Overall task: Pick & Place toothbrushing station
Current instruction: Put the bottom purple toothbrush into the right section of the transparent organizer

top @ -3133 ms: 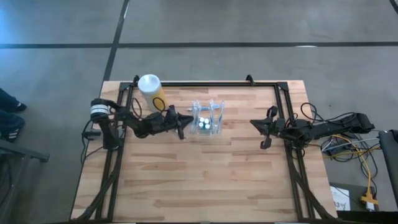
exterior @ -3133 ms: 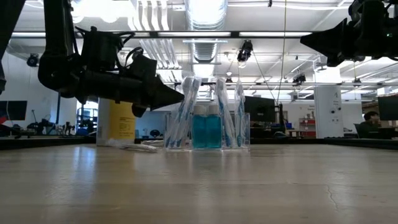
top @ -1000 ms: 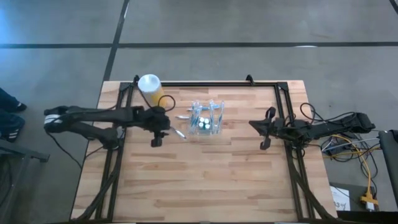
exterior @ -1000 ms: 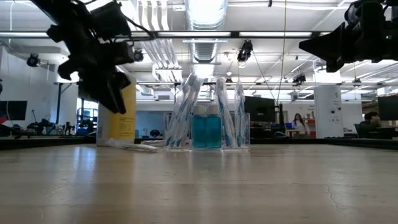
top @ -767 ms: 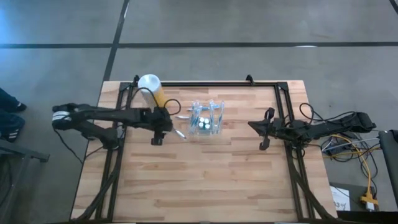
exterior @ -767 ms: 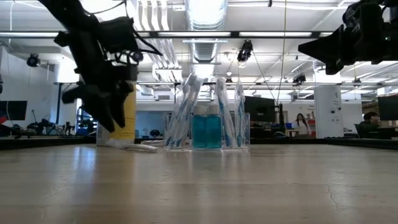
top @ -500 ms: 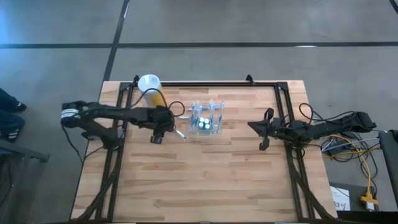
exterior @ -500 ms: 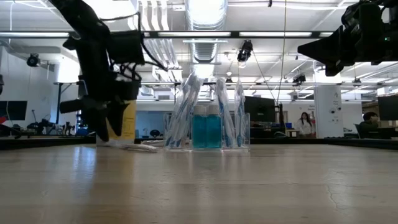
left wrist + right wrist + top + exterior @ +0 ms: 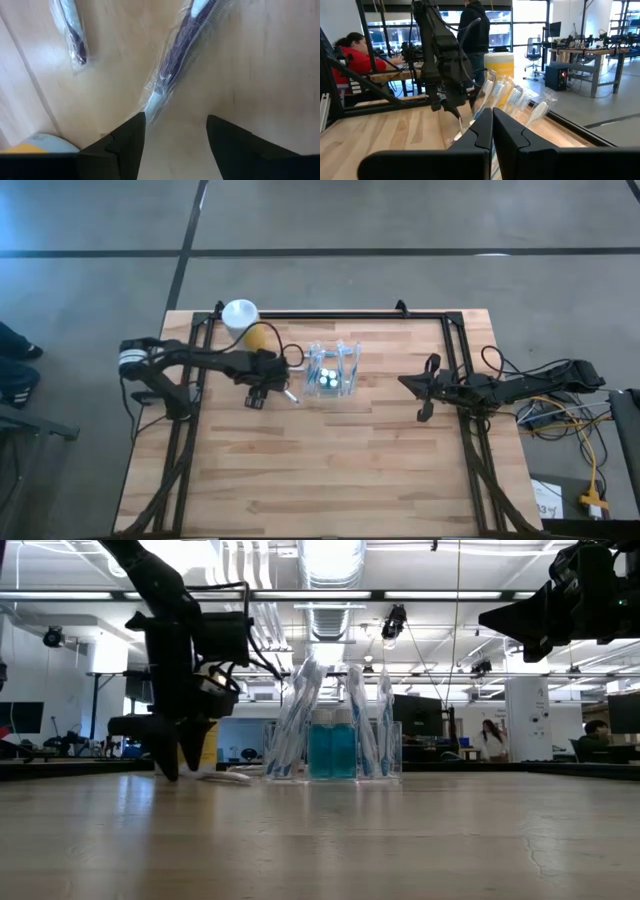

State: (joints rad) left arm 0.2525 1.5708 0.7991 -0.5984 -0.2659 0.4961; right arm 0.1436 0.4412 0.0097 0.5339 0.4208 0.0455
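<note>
Item: toothbrushing station (image 9: pixel 331 370), a small clear plastic holder standing upright toward the far middle of the table (image 9: pixel 330 470). We count several wrapped toothbrushes leaning in it and blue bottles with white caps between them. In the low view it reads as a thin-walled transparent box (image 9: pixel 333 745), brushes fanning out above its rim.

Adjacent items: 2 wrapped toothbrushes lie flat on the wood just left of the holder; the nearer one (image 9: pixel 181 47) runs toward the left gripper, the other (image 9: pixel 70 29) lies apart from it. A yellow canister (image 9: pixel 243 322) with a white lid stands behind the left arm.

Left gripper (image 9: pixel 256 395): pointing down at the table beside the holder, fingers parted, nothing between them. In the left wrist view the 2 fingers (image 9: pixel 126 142) straddle the near end of the loose brush's wrapper, close above the wood.

Right gripper (image 9: pixel 423 393): waiting well to the right of the holder, fingers closed together, empty.

Handling, our judgement: the holder looks light, rigid and smooth, so likely slippery and prone to tipping with its tall contents. We would take it low across 2 opposite walls, clear of the brush heads. The loose brush looks light, its film wrapper slick and crinkly; we would pinch across the stiff handle, not the wrapper's loose end.
</note>
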